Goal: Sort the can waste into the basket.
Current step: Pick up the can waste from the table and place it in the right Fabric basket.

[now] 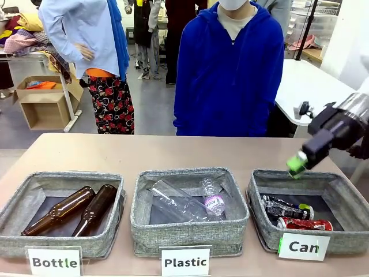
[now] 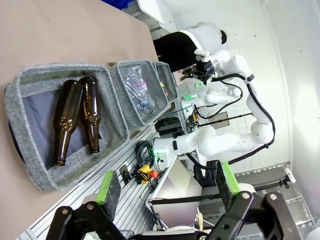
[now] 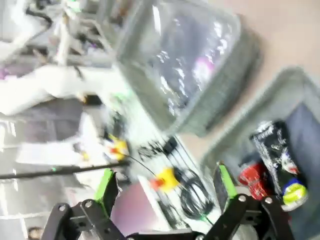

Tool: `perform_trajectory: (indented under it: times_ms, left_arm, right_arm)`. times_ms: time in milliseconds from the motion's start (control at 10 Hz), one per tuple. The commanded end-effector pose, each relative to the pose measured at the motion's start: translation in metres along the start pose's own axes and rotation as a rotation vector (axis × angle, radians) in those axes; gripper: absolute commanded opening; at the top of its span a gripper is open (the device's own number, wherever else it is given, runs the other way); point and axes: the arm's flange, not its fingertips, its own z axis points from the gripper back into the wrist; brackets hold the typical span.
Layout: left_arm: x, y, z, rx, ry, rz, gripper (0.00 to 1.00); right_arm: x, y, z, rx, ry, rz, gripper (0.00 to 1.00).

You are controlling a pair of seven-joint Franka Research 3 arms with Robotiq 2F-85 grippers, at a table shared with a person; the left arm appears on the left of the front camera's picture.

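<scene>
right claw (image 1: 298, 164) wide above basket (image 1: 340, 238) rim (2 cans (image 1: 294, 214) inside)

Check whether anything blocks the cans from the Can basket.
Nothing does: the red can and the black can already lie inside the Can basket. The open right gripper hangs above its far rim, holding nothing.

Grey floor (image 1: 150, 109), white table (image 1: 305, 86) right, cardboard box (image 1: 43, 107) left
</scene>
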Motion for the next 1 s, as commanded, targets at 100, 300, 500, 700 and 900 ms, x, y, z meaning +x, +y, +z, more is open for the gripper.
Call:
perform_trajectory:
  times_ms: [100, 300, 500, 700, 900]
  left_arm:
    - [-0.002, -0.002, 0.002, -0.006, 0.008, -0.004, 1.00]
    - [-0.002, -0.002, 0.002, -0.006, 0.008, -0.004, 1.00]
    - [-0.002, -0.002, 0.002, -0.006, 0.008, -0.004, 1.00]
    - [-0.002, -0.002, 0.002, -0.006, 0.008, -0.004, 1.00]
    - [-0.002, -0.002, 0.002, -0.006, 0.008, -0.004, 1.00]
  right_arm:
    - [0.010, -0.012, 0.023, 0.578, -0.613, -0.163, 1.00]
    - [0.008, -0.029, 0.030, 0.698, -0.679, -0.209, 1.00]
    - [0.007, -0.026, 0.036, 0.487, -0.424, -0.150, 1.00]
    - [0.007, -0.026, 0.036, 0.487, -0.424, -0.150, 1.00]
    - [0.007, -0.026, 0.036, 0.487, -0.424, -0.150, 1.00]
